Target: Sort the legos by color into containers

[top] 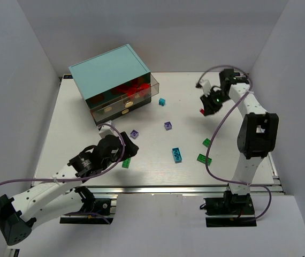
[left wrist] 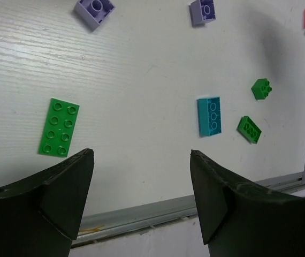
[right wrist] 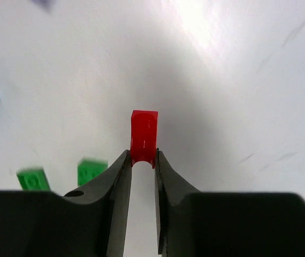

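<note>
Progress check: not far in, I'd say. The top drawer (top: pixel 151 85) of the cabinet (top: pixel 109 72) has a heap of red in it, so red looks mostly dealt with. I can't make out what's in the lower drawers. Seven bricks lie loose on the table (top: pixel 77 134): three green, two cyan, two purple. None of those colours looks sorted yet, so most of the job is left.

The right gripper (right wrist: pixel 142 160) is the busy one. Its jaws are pinched nearly together on a small red brick (right wrist: pixel 143 136). They grip only its near end, so most of the brick sticks out past the fingertips. It looks lifted off the table, with nothing else touching it. From that gripper, the cabinet is a short way off to the left. Two blurry green bricks (right wrist: pixel 92 171) sit down and to the left of its fingers.

The left gripper (left wrist: pixel 142 176) has its jaws spread wide, with nothing between them and nothing touching them. A green plate (left wrist: pixel 59 127) lies just ahead of it to the left, and a cyan brick (left wrist: pixel 209 115) is ahead to the right. The two purple ones (left wrist: pixel 94 10) are further out in front. My guess is the plate is its easiest next grab.
</note>
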You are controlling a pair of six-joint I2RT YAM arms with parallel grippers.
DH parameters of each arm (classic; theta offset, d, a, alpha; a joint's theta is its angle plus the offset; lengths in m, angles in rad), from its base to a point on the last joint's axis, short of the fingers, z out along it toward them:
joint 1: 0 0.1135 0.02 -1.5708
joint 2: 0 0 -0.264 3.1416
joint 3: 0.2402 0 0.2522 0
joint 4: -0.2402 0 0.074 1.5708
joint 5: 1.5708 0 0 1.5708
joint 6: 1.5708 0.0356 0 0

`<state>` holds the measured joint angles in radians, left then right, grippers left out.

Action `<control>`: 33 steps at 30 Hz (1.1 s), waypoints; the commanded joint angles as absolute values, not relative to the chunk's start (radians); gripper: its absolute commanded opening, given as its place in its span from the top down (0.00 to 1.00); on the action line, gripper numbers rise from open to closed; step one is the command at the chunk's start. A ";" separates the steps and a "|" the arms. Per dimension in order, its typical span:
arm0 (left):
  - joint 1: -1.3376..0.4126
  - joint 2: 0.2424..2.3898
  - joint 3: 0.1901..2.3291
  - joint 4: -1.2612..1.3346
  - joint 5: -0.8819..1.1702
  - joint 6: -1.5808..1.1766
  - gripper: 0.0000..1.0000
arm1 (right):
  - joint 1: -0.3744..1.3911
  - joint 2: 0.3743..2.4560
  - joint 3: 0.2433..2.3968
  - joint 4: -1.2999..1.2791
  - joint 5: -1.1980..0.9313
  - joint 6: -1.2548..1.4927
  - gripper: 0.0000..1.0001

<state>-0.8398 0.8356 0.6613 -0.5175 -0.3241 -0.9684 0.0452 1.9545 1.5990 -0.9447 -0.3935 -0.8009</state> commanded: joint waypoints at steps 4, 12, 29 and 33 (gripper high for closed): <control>-0.834 0.799 0.630 -0.552 -0.379 -1.002 0.18 | 0.271 1.904 1.997 -0.989 -0.580 -0.744 0.92; -0.834 0.784 0.629 -0.569 -0.376 -1.012 0.18 | 0.471 1.982 2.257 -0.760 -0.526 -0.624 0.92; -0.834 0.792 0.643 -0.565 -0.371 -1.015 0.18 | 0.609 2.078 2.195 -0.436 -0.408 -0.499 0.83; -0.834 0.782 0.638 -0.566 -0.371 -1.017 0.18 | 0.617 2.086 2.166 -0.419 -0.391 -0.503 0.62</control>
<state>-0.8394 0.7963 0.6289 -0.5678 -0.3592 -1.0145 0.6132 2.0865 2.1761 -0.4900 -0.4145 -0.5156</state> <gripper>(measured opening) 0.823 0.354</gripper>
